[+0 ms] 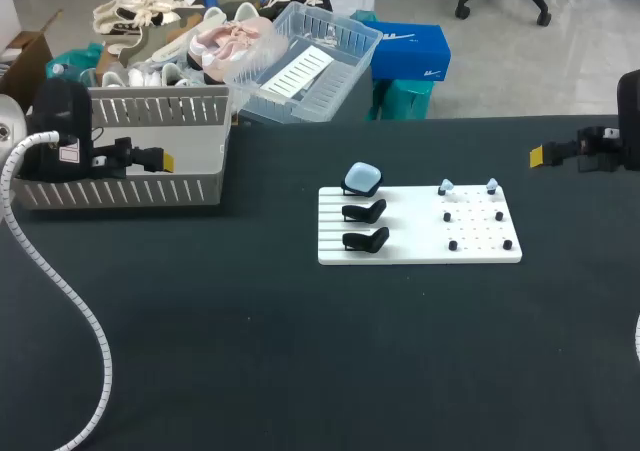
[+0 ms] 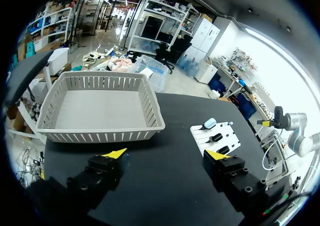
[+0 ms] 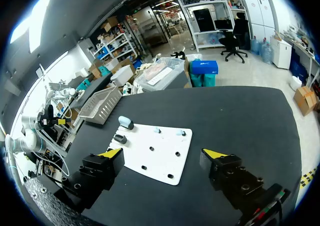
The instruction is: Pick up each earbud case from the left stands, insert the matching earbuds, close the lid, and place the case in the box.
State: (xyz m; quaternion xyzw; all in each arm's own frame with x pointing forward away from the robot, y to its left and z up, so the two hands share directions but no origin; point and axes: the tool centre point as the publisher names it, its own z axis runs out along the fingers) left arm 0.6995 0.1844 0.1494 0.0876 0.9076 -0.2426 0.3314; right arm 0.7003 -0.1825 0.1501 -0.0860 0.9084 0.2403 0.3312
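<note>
Both arms we hold at the table's [image 1: 300,351] sides, left gripper [image 2: 166,154] facing the basket [image 2: 102,108], right gripper [image 3: 161,152] well apart from the board [image 3: 160,153], fingers spread on each, empty.

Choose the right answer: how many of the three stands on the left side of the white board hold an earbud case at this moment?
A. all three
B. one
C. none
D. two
B: a single light blue earbud case sits at the rear of the white board, while the middle stand and the front stand are black and bare.
</note>
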